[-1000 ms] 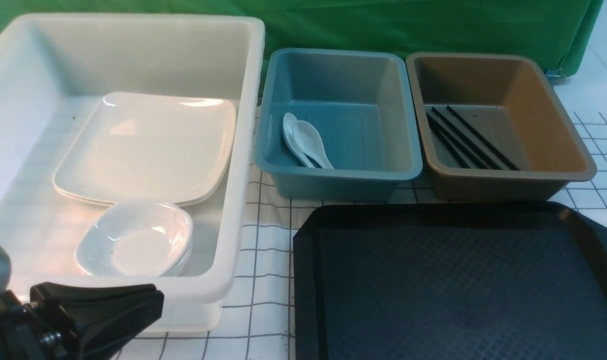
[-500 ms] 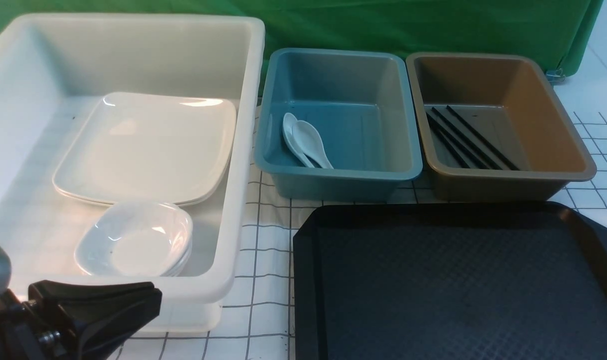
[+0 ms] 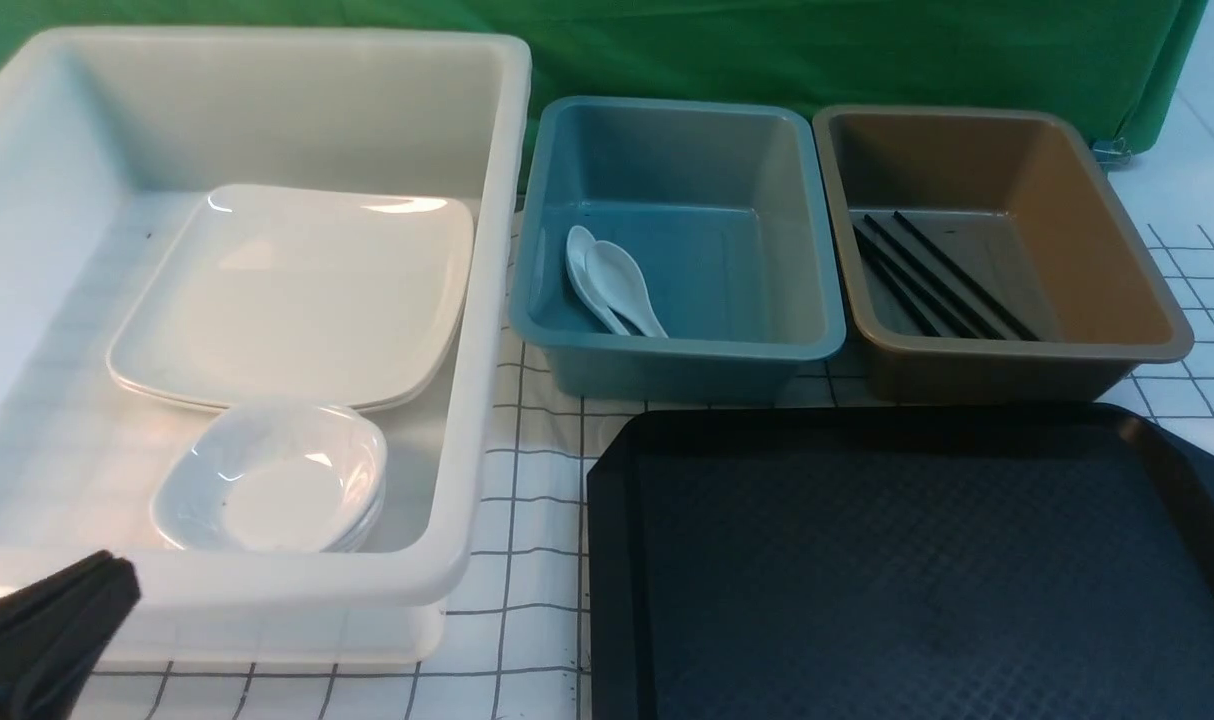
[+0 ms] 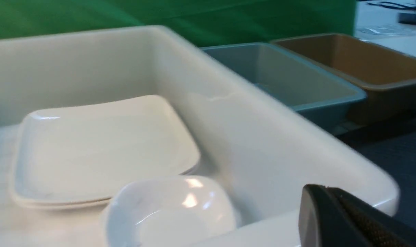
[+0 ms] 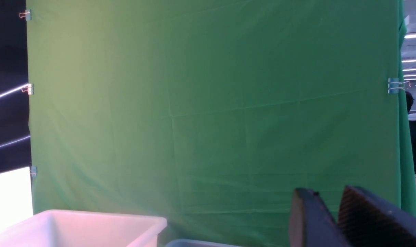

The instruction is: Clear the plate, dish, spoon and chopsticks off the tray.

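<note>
- Peeking in at the near left corner of the front view, the black left gripper [image 3: 117, 575] is mostly cut off; its fingers sit pressed together, holding nothing, just outside the near wall of the deep white plastic tub [image 3: 497, 300].
- Showing only in its own wrist view, the right gripper [image 5: 331, 202] has its two dark fingers [image 5: 305, 212] a narrow gap apart with nothing between them, raised before the green cloth backdrop [image 5: 211, 103].
- The large flat black textured tray [image 3: 917, 570] runs past the near and right picture edges; its visible surface is bare.
- The large glossy white squarish plate [image 3: 297, 290] lies in the white tub on another like it, its near edge partly hidden by stacked small white dishes [image 3: 267, 480].
- The small white soup spoon [image 3: 622, 285] overlaps a second spoon in the blue-grey plastic tub [image 3: 817, 260].
- The thin black chopsticks [image 3: 947, 275] lie slantwise in the brown plastic tub [image 3: 1117, 250]; their count is hard to make out.
- Gridded white table cover [image 3: 527, 520] shows between tub and tray.
</note>
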Robot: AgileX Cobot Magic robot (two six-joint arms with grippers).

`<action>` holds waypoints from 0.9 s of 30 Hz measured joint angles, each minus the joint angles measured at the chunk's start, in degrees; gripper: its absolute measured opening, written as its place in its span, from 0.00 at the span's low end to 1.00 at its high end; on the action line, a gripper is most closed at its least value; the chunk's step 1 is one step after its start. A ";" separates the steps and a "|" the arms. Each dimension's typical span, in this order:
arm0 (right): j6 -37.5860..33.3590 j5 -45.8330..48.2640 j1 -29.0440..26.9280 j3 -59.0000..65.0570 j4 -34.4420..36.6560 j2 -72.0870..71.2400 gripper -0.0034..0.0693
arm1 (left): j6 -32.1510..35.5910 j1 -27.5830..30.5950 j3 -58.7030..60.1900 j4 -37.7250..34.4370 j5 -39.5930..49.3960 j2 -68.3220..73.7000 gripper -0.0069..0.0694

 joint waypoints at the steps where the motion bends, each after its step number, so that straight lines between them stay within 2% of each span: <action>1: 0.00 0.00 0.00 0.00 0.00 0.00 0.27 | 0.02 2.34 1.35 0.00 0.00 -1.56 0.09; 6: 0.00 0.30 0.00 0.00 0.00 0.00 0.29 | -0.44 11.54 6.01 0.16 0.31 -7.26 0.09; 11: 0.00 0.85 0.00 0.00 0.00 0.00 0.29 | -0.44 15.11 6.36 2.47 1.27 -8.84 0.09; 17: 0.00 0.89 0.00 0.00 0.00 0.00 0.31 | -0.10 15.24 6.37 3.04 4.71 -9.02 0.09; 27: 0.00 0.89 0.00 0.00 0.00 0.00 0.32 | 0.02 15.24 6.37 3.04 4.71 -9.02 0.09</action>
